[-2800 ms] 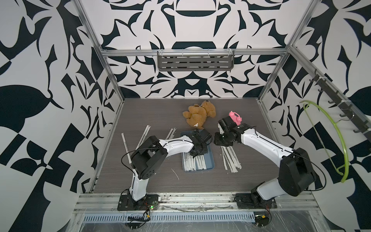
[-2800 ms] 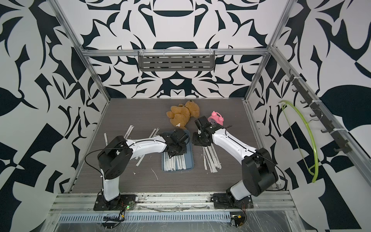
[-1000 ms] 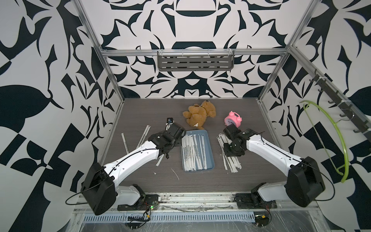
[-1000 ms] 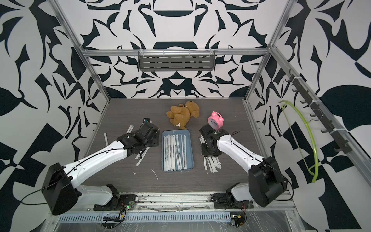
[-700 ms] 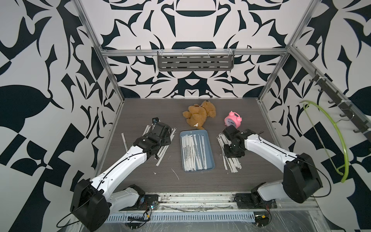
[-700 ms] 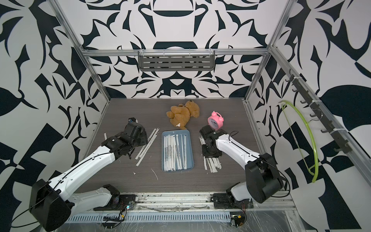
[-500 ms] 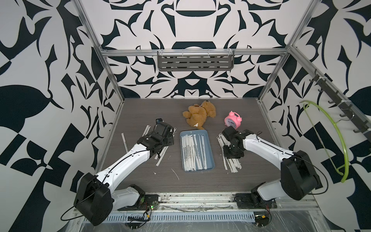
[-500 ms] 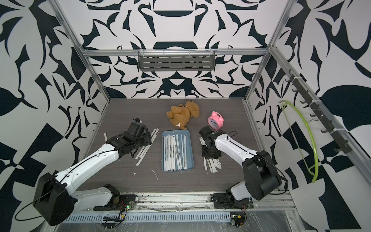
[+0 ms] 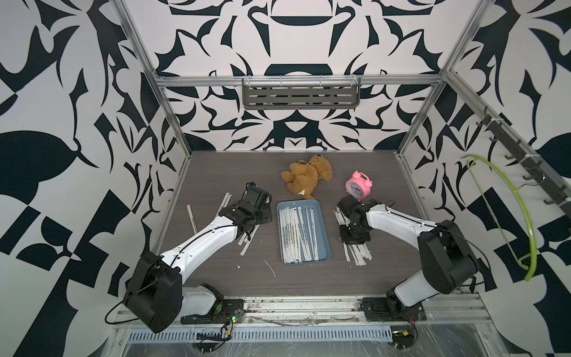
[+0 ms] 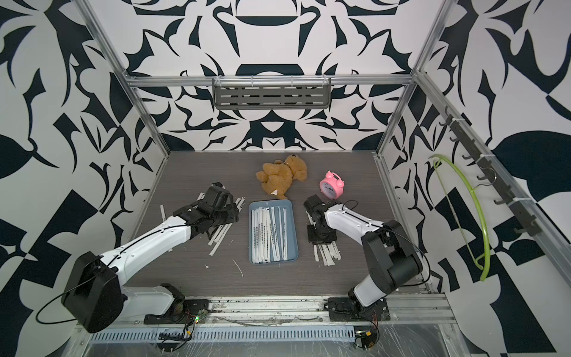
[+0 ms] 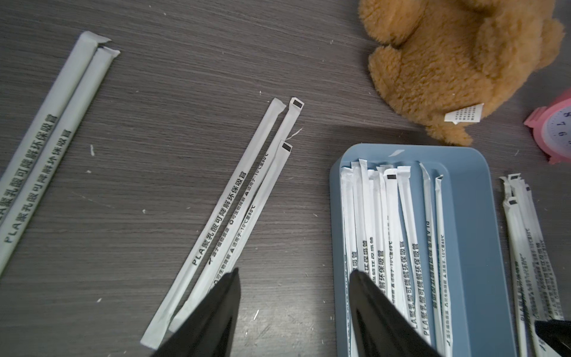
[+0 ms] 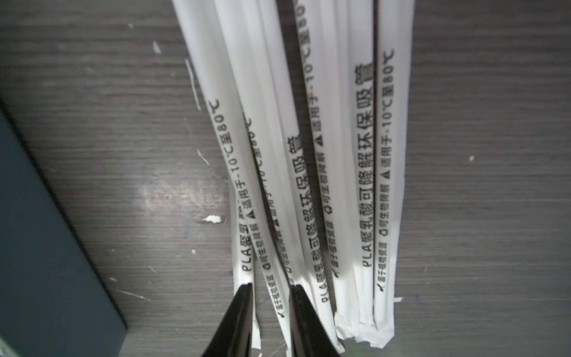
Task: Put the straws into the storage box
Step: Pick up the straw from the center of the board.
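The storage box (image 9: 325,244), a blue-grey tray, lies mid-table with several straws (image 9: 296,231) in it. More straws lie loose to its left (image 9: 247,242) and in a pile to its right (image 9: 358,256). My left gripper (image 11: 294,271) is open and raised over the table, one finger above the three left straws (image 11: 247,210), the other above the tray's rim (image 11: 335,191). My right gripper (image 12: 272,287) points down onto the right pile (image 12: 309,154). Its jaws stand narrowly open around the end of one straw (image 12: 275,278), a thin gap still showing.
A brown teddy bear (image 9: 307,174) and a pink alarm clock (image 9: 357,187) sit just behind the tray. Small white scraps (image 9: 269,267) lie in front of it. A grey slotted shelf (image 9: 301,95) hangs on the back wall and a green hanger (image 9: 506,213) on the right wall.
My left arm left the tray, swung out over the left straws, then edged back toward the tray. My right gripper came down on the right pile and its jaws narrowed around a straw.
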### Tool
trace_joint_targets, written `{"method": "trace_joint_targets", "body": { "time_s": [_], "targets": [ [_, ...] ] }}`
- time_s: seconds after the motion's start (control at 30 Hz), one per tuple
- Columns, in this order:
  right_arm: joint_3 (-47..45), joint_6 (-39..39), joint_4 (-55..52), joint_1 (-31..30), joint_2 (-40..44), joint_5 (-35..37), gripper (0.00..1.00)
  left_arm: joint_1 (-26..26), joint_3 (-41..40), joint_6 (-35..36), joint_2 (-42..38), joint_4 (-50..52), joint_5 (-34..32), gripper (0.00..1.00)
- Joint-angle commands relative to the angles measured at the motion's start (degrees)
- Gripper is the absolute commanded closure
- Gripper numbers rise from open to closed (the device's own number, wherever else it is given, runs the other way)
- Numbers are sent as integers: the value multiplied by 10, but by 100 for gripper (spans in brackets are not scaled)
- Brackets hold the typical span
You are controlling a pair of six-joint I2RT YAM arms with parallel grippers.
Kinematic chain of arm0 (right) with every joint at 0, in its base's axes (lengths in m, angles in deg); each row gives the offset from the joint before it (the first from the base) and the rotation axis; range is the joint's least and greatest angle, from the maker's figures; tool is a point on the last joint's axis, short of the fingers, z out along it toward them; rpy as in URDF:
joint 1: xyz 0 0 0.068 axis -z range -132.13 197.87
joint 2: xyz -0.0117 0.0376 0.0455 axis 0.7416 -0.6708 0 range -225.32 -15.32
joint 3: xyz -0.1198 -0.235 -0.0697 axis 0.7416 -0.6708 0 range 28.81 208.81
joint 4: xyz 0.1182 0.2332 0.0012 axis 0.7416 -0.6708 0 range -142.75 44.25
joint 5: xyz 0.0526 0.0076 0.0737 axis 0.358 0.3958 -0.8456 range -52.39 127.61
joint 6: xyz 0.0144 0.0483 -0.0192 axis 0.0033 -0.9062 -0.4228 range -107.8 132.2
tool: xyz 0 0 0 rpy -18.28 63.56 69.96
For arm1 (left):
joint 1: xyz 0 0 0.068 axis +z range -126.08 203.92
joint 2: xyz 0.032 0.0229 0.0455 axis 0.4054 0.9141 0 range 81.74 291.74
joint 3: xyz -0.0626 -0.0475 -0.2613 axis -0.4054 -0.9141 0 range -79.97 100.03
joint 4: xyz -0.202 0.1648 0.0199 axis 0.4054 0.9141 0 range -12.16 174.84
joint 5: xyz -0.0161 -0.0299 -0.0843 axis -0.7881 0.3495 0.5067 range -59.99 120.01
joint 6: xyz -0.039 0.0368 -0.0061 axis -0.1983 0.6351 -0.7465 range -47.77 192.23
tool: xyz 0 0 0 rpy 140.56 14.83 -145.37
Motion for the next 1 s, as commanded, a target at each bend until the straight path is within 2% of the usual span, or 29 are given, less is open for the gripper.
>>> {"method": "trace_joint_targets", "body": {
  "time_s": [0.0, 0.13, 0.53, 0.6, 0.7, 0.97],
  "targets": [
    [-9, 2, 1, 2, 14, 0, 79, -3, 16, 9, 2, -8, 19, 38],
    [-11, 3, -3, 3, 23, -4, 84, -9, -6, 1, -16, -24, 19, 39],
    [21, 24, -35, 2, 40, 7, 86, -13, -26, -7, -37, -35, 23, 39],
    [14, 25, -31, 3, 37, 2, 82, -14, -29, -9, -37, -36, 25, 39],
    [9, 24, -22, 1, 27, -4, 71, -17, -35, -9, -36, -40, 25, 39],
    [19, 20, 15, 1, -30, -3, 71, -23, -31, -12, -11, -43, 32, 39]
  ]
}}
